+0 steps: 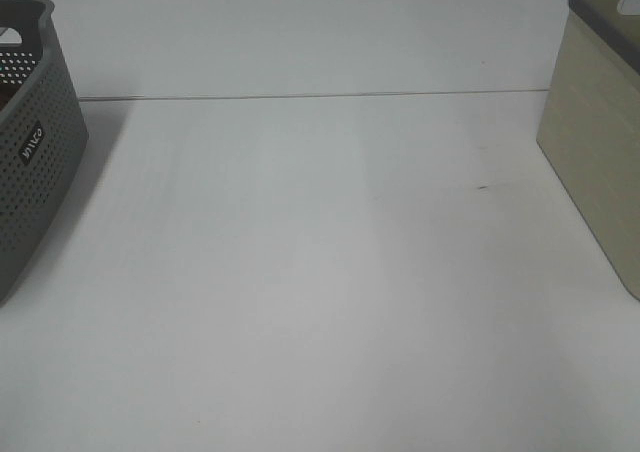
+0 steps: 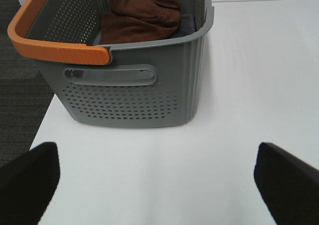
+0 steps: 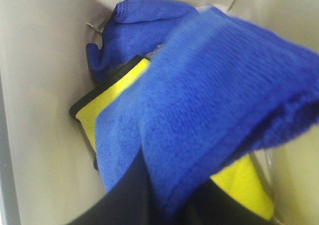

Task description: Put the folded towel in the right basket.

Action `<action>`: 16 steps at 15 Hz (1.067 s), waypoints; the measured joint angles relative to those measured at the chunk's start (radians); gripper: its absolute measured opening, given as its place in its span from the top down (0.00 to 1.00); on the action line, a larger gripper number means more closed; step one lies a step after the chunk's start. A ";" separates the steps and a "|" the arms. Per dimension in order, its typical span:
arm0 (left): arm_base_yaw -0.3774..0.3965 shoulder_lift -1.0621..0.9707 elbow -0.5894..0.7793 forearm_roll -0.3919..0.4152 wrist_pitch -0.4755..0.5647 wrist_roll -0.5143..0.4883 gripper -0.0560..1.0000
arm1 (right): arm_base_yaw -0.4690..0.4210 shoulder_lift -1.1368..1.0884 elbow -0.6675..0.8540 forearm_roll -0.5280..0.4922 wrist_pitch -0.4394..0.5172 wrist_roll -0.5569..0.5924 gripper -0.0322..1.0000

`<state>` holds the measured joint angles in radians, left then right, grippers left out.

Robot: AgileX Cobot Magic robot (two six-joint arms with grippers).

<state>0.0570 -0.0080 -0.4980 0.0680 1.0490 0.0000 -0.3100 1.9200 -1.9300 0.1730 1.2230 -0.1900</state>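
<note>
We see brown towels (image 2: 139, 16) in the gray basket (image 2: 134, 100); the left tool (image 2: 157, 185) is wide. The blue towel (image 3: 214, 95) covers the right tool (image 3: 169, 140) inside the beige basket (image 3: 40, 85); its grip holds the towel.

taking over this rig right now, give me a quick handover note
Left gripper: open, empty, over the table, facing the grey basket, which holds brown towels.
Right gripper: down inside the right basket, with the blue towel held between its fingers. The jaws are gripping, not open.
Done: the towel is within the basket walls.
Left: probably release the towel, then lift the right arm out clear.
</note>
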 joint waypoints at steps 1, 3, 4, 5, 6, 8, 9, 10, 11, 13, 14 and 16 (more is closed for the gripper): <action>0.000 0.000 0.000 0.000 0.000 0.000 0.01 | 0.000 0.006 0.000 0.000 0.000 0.024 0.83; 0.000 0.000 0.000 0.000 0.000 0.000 0.01 | 0.000 0.009 0.000 0.000 -0.012 0.079 0.43; 0.000 0.000 0.000 0.000 0.000 0.000 0.01 | 0.000 0.010 0.000 0.000 -0.021 0.090 0.22; 0.000 0.000 0.000 0.000 0.000 0.000 0.01 | 0.000 0.010 0.000 0.000 -0.021 0.096 0.14; 0.000 0.000 0.000 0.000 0.000 0.000 0.01 | 0.000 0.010 0.000 0.004 -0.021 0.097 0.07; 0.000 0.000 0.000 0.000 0.000 0.000 0.01 | 0.000 -0.001 0.000 0.029 -0.016 0.099 0.03; 0.000 0.000 0.000 0.000 0.000 0.000 0.01 | 0.009 -0.021 0.000 0.036 -0.014 0.099 0.02; 0.000 0.000 0.000 0.000 0.000 0.000 0.01 | 0.030 -0.051 0.000 0.036 -0.013 0.105 0.02; 0.000 0.000 0.000 0.000 0.000 0.000 0.01 | 0.064 -0.086 0.000 0.037 -0.010 0.120 0.02; 0.000 0.000 0.000 0.000 0.000 0.000 0.01 | 0.162 -0.153 0.000 0.037 -0.007 0.125 0.02; 0.000 0.000 0.000 0.000 0.000 0.000 0.01 | 0.211 -0.192 0.000 0.037 -0.007 0.123 0.02; 0.000 0.000 0.000 0.000 0.000 0.000 0.01 | 0.269 -0.291 0.060 0.025 -0.007 0.114 0.01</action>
<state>0.0570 -0.0080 -0.4980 0.0680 1.0490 0.0000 -0.0410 1.6290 -1.8700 0.1980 1.2160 -0.0760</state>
